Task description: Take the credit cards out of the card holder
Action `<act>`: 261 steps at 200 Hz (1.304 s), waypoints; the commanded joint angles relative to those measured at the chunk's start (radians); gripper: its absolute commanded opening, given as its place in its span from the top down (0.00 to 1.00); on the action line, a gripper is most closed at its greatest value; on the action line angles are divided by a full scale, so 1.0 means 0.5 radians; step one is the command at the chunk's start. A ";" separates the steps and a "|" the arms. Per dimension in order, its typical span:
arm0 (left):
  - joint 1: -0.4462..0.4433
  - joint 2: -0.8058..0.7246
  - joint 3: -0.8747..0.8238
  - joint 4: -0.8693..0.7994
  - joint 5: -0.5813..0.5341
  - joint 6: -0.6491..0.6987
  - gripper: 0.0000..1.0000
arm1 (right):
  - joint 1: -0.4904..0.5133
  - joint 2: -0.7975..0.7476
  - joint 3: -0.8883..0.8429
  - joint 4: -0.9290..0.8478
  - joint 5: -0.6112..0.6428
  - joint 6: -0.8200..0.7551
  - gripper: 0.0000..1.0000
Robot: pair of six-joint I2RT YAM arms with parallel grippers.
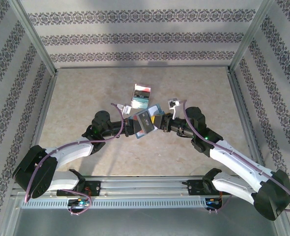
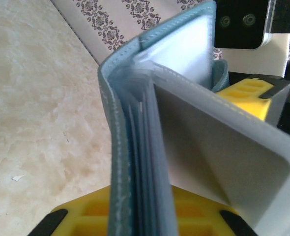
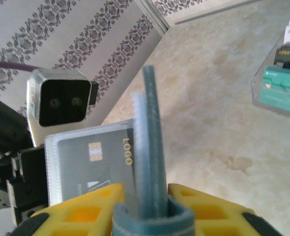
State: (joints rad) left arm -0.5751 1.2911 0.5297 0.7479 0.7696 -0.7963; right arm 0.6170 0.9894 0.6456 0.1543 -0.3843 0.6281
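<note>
Right pincer (image 3: 145, 199) sits closest to its wrist cam, yellow pads clamped on the lower edge of the card holder (image 3: 152, 147). The holder stands on edge, pointing to 12. Left pincer (image 2: 142, 209) is likewise closed on the holder's spine end. So the wallet is held betw. both arms mid-scene in top view, and seems lifted off the counter (image 1: 86, 98).

Key relation: a dark card (image 3: 93, 162) w/ chip and "LOGO" sits in a clear sleeve (image 3: 51, 147) at approx 10 o'clock from the right pincer, against the blue panel's left face. Its long axis runs 12-to-6, top edge tilted a bit up toward 3. Can't tell which sleeve edge is open. The outer long edge faces 9, toward the left arm, so prob. the left pincer is nearer for the pull w/ the right anchoring.

Other credit cards (image 1: 140, 101) (teal-green, dark, red-and-white) are in a clear box on the counter, at 12 from the holder, near but apart.
</note>
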 commanded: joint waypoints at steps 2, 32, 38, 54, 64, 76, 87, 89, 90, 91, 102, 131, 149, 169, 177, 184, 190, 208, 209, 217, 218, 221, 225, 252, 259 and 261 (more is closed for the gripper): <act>-0.016 -0.053 0.018 0.061 0.006 0.017 0.73 | -0.024 -0.012 -0.002 0.017 0.066 -0.005 0.87; 0.016 -0.096 -0.045 -0.005 -0.028 0.003 0.52 | -0.034 -0.040 -0.032 0.016 0.175 0.060 1.00; 0.026 -0.107 -0.065 -0.015 -0.037 -0.005 0.49 | -0.039 -0.037 -0.042 0.017 0.195 0.083 1.00; 0.059 -0.146 -0.128 -0.023 -0.074 -0.034 0.42 | -0.041 -0.038 -0.058 0.022 0.228 0.144 1.00; 0.084 -0.169 -0.167 -0.023 -0.101 -0.056 0.38 | -0.043 -0.036 -0.068 0.030 0.240 0.180 1.00; 0.108 -0.202 -0.213 -0.024 -0.133 -0.076 0.33 | -0.042 -0.040 -0.089 0.058 0.256 0.227 1.00; 0.129 -0.235 -0.249 -0.052 -0.170 -0.089 0.31 | -0.032 -0.037 -0.108 0.079 0.288 0.277 1.00; 0.133 -0.241 -0.253 -0.059 -0.179 -0.089 0.30 | -0.028 -0.035 -0.111 0.080 0.295 0.284 1.00; 0.135 -0.246 -0.256 -0.064 -0.184 -0.092 0.30 | -0.027 -0.034 -0.112 0.081 0.300 0.287 1.00; 0.138 -0.248 -0.257 -0.068 -0.190 -0.092 0.30 | -0.024 -0.034 -0.114 0.081 0.303 0.288 1.00; 0.156 -0.293 -0.285 -0.157 -0.262 -0.088 0.28 | 0.000 -0.025 -0.125 0.079 0.354 0.314 1.00; 0.176 -0.479 -0.320 -0.530 -0.596 -0.025 0.17 | 0.123 0.018 -0.146 0.060 0.563 0.360 1.00; 0.178 -0.626 -0.307 -0.779 -0.789 0.051 0.01 | 0.206 0.079 -0.140 0.062 0.676 0.386 1.00; 0.176 -0.766 -0.273 -1.002 -0.964 0.136 0.01 | 0.264 0.176 -0.135 0.086 0.766 0.450 1.00; 0.180 -0.807 -0.260 -1.071 -1.019 0.163 0.01 | 0.275 0.218 -0.132 0.107 0.775 0.479 1.00; 0.179 -0.829 -0.250 -1.118 -1.064 0.181 0.01 | 0.284 0.259 -0.129 0.141 0.775 0.499 1.00; 0.180 -0.846 -0.242 -1.146 -1.091 0.194 0.01 | 0.291 0.296 -0.126 0.169 0.770 0.516 1.00; 0.179 -0.849 -0.228 -1.182 -1.118 0.224 0.01 | 0.294 0.431 -0.074 0.195 0.708 0.550 1.00; 0.178 -0.849 -0.228 -1.184 -1.118 0.227 0.01 | 0.294 0.439 -0.070 0.195 0.706 0.552 1.00; 0.180 -0.838 -0.223 -1.186 -1.119 0.229 0.01 | 0.299 0.501 -0.046 0.207 0.680 0.564 1.00; 0.180 -0.837 -0.223 -1.186 -1.119 0.230 0.01 | 0.301 0.510 -0.044 0.210 0.677 0.565 1.00; 0.181 -0.832 -0.222 -1.183 -1.117 0.229 0.01 | 0.303 0.533 -0.036 0.219 0.669 0.573 1.00; 0.177 -0.825 -0.219 -1.186 -1.116 0.231 0.01 | 0.305 0.566 -0.027 0.229 0.659 0.580 1.00; 0.180 -0.779 -0.195 -1.185 -1.118 0.240 0.01 | 0.309 0.780 0.015 0.344 0.583 0.627 1.00; 0.179 -0.768 -0.186 -1.186 -1.122 0.242 0.01 | 0.309 0.832 0.027 0.388 0.557 0.638 1.00; 0.177 -0.766 -0.184 -1.184 -1.120 0.244 0.01 | 0.308 0.848 0.031 0.400 0.549 0.643 1.00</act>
State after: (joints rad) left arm -0.4953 0.8951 0.3985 0.1852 0.2333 -0.7067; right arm 0.7620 1.3529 0.6136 0.2382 -0.0631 0.9089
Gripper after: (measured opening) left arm 0.993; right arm 0.099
